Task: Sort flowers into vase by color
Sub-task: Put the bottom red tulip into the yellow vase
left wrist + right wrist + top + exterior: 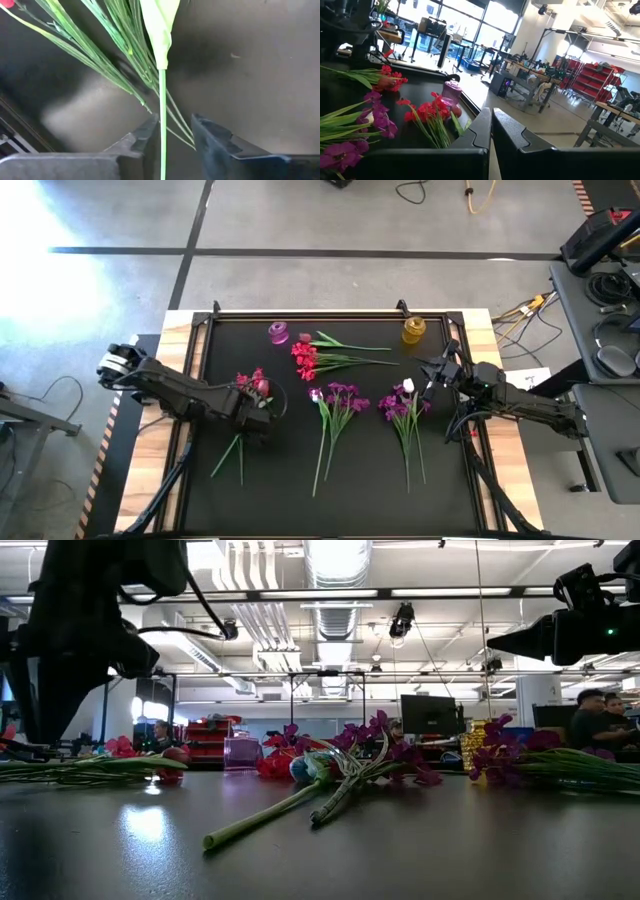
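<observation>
My left gripper [252, 423] is open, low over the stems of a red-and-pink bunch [254, 383] lying on the table's left part. In the left wrist view its fingers stand on either side of one green stem [162, 100], gripper [175, 125]; whether a finger touches it I cannot tell. My right gripper [432, 370] is shut on nothing [491, 117] and raised by the table's right edge, next to a purple-and-white bunch [405, 405]. A second purple bunch [335, 398] lies mid-table. A red bunch [312, 358] lies near the far edge.
A purple vase [278, 332] and an amber vase [414, 330] stand upright near the far edge. The table's raised frame [200, 360] runs along its sides. The near half of the dark tabletop [360, 500] holds only stem ends. People sit in the room behind [600, 710].
</observation>
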